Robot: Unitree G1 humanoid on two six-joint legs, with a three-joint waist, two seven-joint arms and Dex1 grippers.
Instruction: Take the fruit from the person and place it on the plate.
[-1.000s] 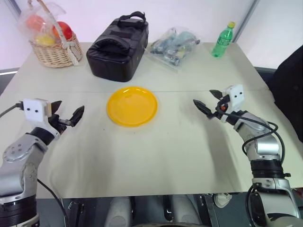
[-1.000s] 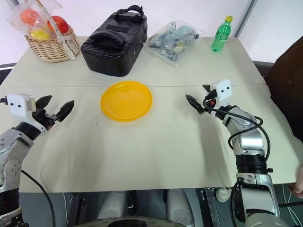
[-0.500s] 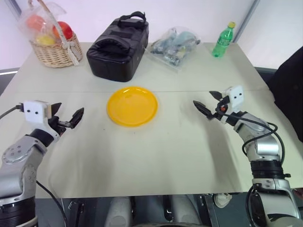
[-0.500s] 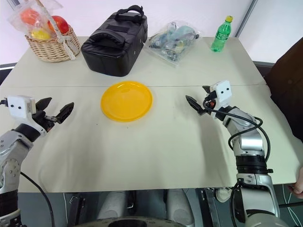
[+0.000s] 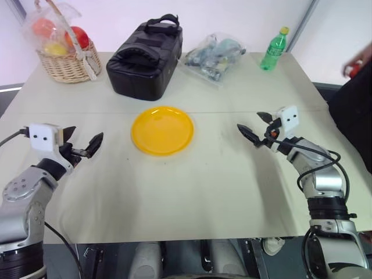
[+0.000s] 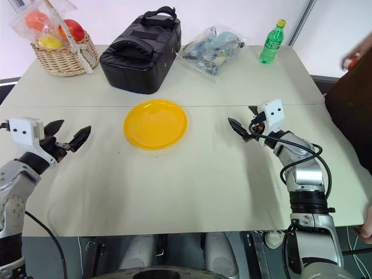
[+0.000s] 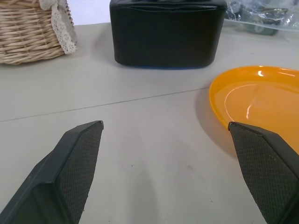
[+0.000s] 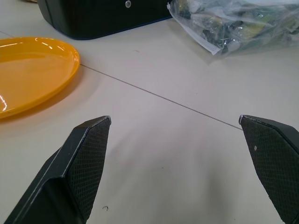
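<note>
At the far left corner of the table (image 5: 192, 192) stands a wicker basket (image 5: 67, 65) of plastic-wrapped fruits. Nearer, the left gripper (image 5: 83, 143) hovers above the tabletop with its two black fingers spread wide and nothing between them. The yellow plate (image 5: 162, 130) lies flat and bare at the middle of the table, to the right of this gripper and apart from it; in the left wrist view its rim (image 7: 219, 100) sits just past one fingertip. Behind the plate rests a black bag (image 5: 145, 57), then a clear plastic bag of small items (image 5: 213, 56), then a green bottle (image 5: 274, 49) standing upright.

The right gripper (image 5: 256, 125) hovers to the right of the plate, well apart from it, fingers also wide and empty, pointing toward the table's middle.

At the far right edge, above and beyond the right gripper, a person's hand comes into view, with a small red shape (image 6: 350, 60) at its fingers that may be the fruit; it is too little shown to tell. It is well apart from both grippers and from the plate.
</note>
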